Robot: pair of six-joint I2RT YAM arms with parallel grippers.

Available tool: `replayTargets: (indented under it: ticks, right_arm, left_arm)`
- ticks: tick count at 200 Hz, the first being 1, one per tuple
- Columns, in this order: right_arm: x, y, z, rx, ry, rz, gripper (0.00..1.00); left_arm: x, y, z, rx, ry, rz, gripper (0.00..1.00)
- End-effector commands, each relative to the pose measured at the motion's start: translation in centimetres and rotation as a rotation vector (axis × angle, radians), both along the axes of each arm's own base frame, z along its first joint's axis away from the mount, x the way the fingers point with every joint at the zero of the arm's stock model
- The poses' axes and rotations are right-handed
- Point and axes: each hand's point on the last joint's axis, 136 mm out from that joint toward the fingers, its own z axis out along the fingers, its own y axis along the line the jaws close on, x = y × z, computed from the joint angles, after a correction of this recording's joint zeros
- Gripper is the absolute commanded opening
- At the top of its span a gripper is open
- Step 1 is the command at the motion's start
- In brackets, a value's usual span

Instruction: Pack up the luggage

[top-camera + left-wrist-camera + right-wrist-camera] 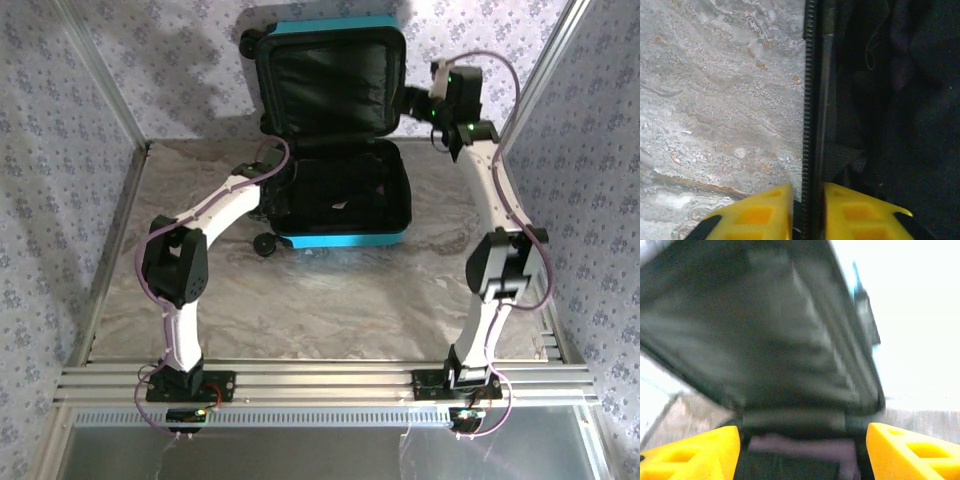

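- At the luggage's (340, 195) left rim, your left gripper (807, 192) has its yellow fingers (760, 210) drawn in tight on either side of the black zipper band (810, 100). It reads as a pinch on that edge.
- Just off the right edge of the luggage's raised lid (330, 80), your right gripper (802, 440) stands wide apart with nothing between its fingers. The lid's lining is ahead of it.
- The step in hand looks like closing up: one arm steadying the base, the other placed to bring the lid over.
- Next you'd want the right fingers against the lid's outer edge, then a slow swing forward and down. Free the left pinch before the halves meet, or the rim will trap those fingers.
- The luggage sits at the far middle of the table (330, 300). Its base lies flat and its lid is upright at the back.
- Its shell is turquoise, and the lining, wheels and zipper band are black.
- Inside the base lies dark fabric. You cannot tell packed items from lining, apart from a purplish fold in the right wrist view.
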Motion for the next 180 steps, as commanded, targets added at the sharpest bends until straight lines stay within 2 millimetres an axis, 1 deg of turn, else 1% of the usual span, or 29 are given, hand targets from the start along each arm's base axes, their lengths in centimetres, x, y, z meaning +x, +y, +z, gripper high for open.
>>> replayTargets:
  ticks: [1,3,6,7,9,11,14,16,18,19,22,23,26,27,30,31,34,47,72,85,95,128,136,158,180]
  right_arm:
    - [4.4,-0.5,0.7,-0.052,-0.070,-0.029,0.69]
    - [4.9,-0.5,0.4,-0.054,-0.067,-0.033,0.69]
    - [5.4,-0.5,0.6,-0.055,-0.078,-0.041,0.69]
    - [5.8,-0.5,0.3,-0.057,-0.074,-0.041,0.69]
    - [6.1,-0.5,0.7,-0.055,-0.088,-0.041,0.69]
    - [6.5,-0.4,0.3,-0.058,-0.085,-0.041,0.69]
    - [7.0,-0.4,0.6,-0.056,-0.100,-0.040,0.69]
    - [7.5,-0.4,0.1,-0.055,-0.096,-0.041,0.69]
    - [7.7,-0.4,0.4,-0.054,-0.109,-0.046,0.69]
    - [7.9,-0.4,0.2,-0.054,-0.107,-0.048,0.69]
    - [8.4,-0.5,0.4,-0.045,-0.118,-0.059,0.69]
    - [8.6,-0.5,0.1,-0.043,-0.116,-0.062,0.70]
    - [8.9,-0.5,0.4,-0.035,-0.133,-0.073,0.70]
    - [9.2,-0.5,0.1,-0.035,-0.132,-0.075,0.70]
    - [9.4,-0.5,0.3,-0.031,-0.147,-0.079,0.70]
    - [9.6,-0.6,0.0,-0.031,-0.146,-0.082,0.70]
    - [9.9,-0.7,0.2,-0.028,-0.162,-0.091,0.70]
    - [11.1,-1.3,-0.3,-0.002,-0.192,-0.129,0.69]
    - [12.4,-0.5,-0.4,-0.007,-0.277,-0.140,0.62]
    - [12.6,0.4,-0.3,-0.031,-0.315,-0.150,0.61]
    - [12.8,1.0,-0.3,-0.041,-0.332,-0.147,0.56]
    - [12.9,1.6,-1.2,-0.050,-0.310,-0.139,0.09]
    - [12.8,1.7,-1.5,-0.062,-0.296,-0.133,0.00]
    - [11.7,1.9,-1.2,-0.113,-0.263,-0.091,0.00]
    - [9.8,2.5,0.4,-0.168,-0.263,-0.027,0.00]
  left_arm:
    - [-0.6,0.5,-0.1,0.032,-0.005,0.023,0.20]
    - [-0.6,0.4,-0.1,0.032,-0.005,0.022,0.20]
    - [-0.7,0.4,-0.2,0.031,-0.003,0.022,0.20]
    - [-0.7,0.4,-0.2,0.031,-0.003,0.021,0.20]
    - [-0.7,0.3,-0.2,0.030,-0.005,0.020,0.20]
    - [-0.8,0.3,-0.2,0.030,-0.005,0.020,0.20]
    - [-0.8,0.2,-0.2,0.029,-0.006,0.018,0.20]
    - [-0.8,0.2,-0.2,0.031,-0.006,0.017,0.20]
    - [-0.9,0.1,-0.2,0.031,-0.006,0.014,0.20]
    - [-0.9,0.0,-0.2,0.030,-0.007,0.013,0.20]
    - [-0.9,-0.1,-0.2,0.031,-0.009,0.011,0.19]
    - [-0.9,-0.1,-0.3,0.032,-0.007,0.010,0.19]
    - [-0.9,-0.2,-0.3,0.032,-0.009,0.007,0.19]
    - [-0.9,-0.2,-0.2,0.032,-0.009,0.006,0.19]
    - [-1.0,-0.3,-0.3,0.034,-0.007,0.003,0.19]
    - [-1.0,-0.3,-0.4,0.035,-0.006,0.002,0.19]
    - [-1.0,-0.4,-0.4,0.036,-0.007,-0.003,0.19]
    - [-1.1,-0.7,-0.2,0.043,-0.014,-0.010,0.18]
    - [-1.2,-1.2,-0.5,0.050,-0.015,-0.027,0.17]
    - [-1.3,-1.2,-0.6,0.054,-0.015,-0.030,0.16]
    - [-1.3,-1.2,-0.6,0.053,-0.013,-0.031,0.16]
    - [-1.4,-1.5,-0.8,0.051,-0.013,-0.036,0.15]
    - [-1.4,-1.6,-0.7,0.049,-0.014,-0.037,0.15]
    - [-1.0,-1.7,-0.3,0.052,-0.021,-0.037,0.14]
    - [-0.7,-1.6,0.0,0.056,-0.033,-0.030,0.14]
